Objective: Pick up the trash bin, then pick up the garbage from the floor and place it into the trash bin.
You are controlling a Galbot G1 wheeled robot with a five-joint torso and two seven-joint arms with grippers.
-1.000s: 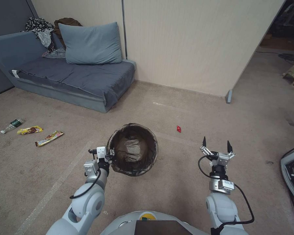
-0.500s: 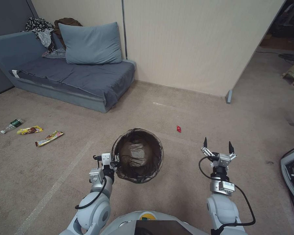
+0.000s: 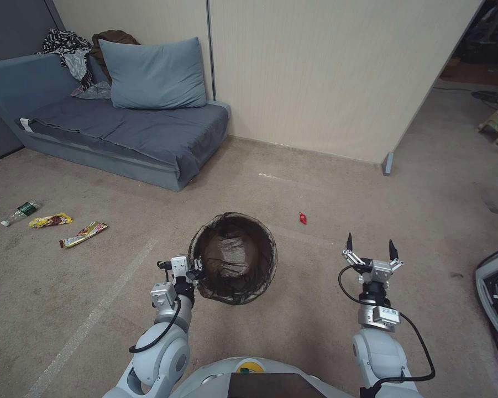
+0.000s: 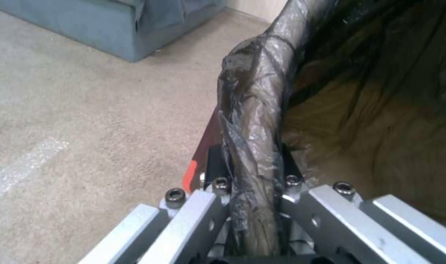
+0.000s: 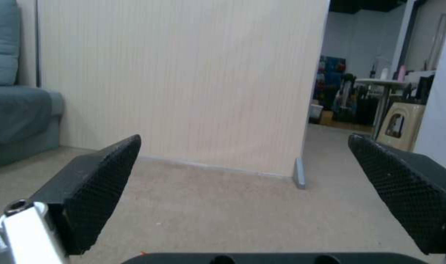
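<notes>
Left gripper (image 3: 195,269) clamps trash bin (image 3: 233,257) rim; right gripper (image 3: 370,247) wide open, empty; no readable writing

Head view: I read soft, even indoor light, faint shadows on the beige carpet floor (image 3: 315,182), bowed edges. Wrist views blur; doorway room beyond is dim.

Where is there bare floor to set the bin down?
Bare carpet lies between the trash bin, held by the left gripper, and the open right gripper. Left is crowded: bottle and wrappers.
</notes>
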